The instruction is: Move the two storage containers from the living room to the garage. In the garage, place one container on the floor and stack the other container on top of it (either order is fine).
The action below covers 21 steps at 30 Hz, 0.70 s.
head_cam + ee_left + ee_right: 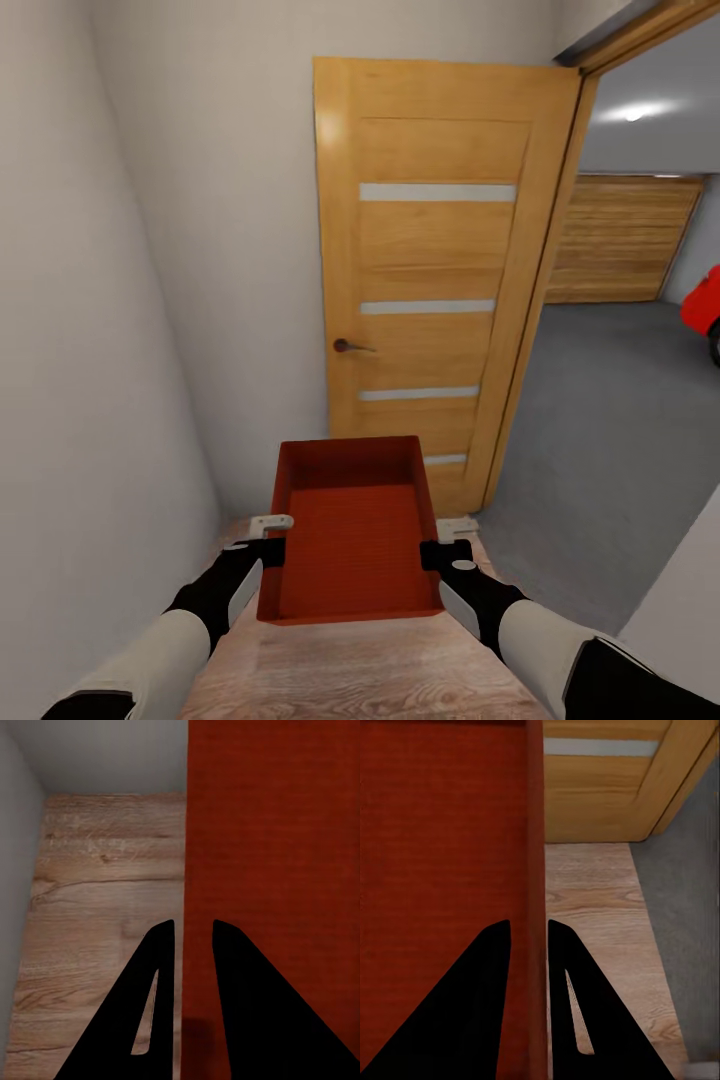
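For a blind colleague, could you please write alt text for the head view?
Both grippers, left and right, clamp the side walls of an open orange-red storage container above wood plank flooring. Ahead, a wooden door stands open; the grey garage floor lies to its right.

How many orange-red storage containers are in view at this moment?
1. The storage container is held between the left gripper and right gripper, in front of the open wooden door. The second may be elsewhere.
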Available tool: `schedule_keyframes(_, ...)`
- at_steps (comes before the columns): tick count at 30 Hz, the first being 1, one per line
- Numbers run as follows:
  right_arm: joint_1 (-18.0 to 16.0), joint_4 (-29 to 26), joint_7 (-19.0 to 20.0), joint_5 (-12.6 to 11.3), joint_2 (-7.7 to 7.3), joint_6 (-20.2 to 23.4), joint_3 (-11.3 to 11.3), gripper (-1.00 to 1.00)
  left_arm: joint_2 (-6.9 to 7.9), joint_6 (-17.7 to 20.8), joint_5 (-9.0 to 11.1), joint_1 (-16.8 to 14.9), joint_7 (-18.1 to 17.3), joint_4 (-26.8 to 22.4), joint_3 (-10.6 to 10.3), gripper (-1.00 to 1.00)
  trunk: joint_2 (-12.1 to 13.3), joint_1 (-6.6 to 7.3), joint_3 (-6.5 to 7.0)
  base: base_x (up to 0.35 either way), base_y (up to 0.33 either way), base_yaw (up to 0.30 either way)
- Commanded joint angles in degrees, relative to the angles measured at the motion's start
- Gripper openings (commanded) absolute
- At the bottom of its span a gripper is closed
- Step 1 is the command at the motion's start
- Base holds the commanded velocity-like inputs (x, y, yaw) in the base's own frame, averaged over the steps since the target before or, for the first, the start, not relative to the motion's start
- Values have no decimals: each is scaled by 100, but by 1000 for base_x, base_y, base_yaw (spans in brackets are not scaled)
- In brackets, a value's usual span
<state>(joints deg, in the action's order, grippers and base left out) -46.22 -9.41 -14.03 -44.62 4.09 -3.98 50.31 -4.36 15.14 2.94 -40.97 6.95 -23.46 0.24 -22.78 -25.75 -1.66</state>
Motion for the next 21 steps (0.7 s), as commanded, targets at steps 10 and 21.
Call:
schedule_keyframes(10,-10,-8,-74,-9,-22,-15,-65,-100,96,41,23,1,69,-10,-64,-100,-14,-4,-13,0,0,-282)
schedule_keyframes(21,-10,-8,-74,-12,-23,-15,-65,-100,101,43,23,1,70,-12,-63,-100,-14,-4,-13,0,0,-282)
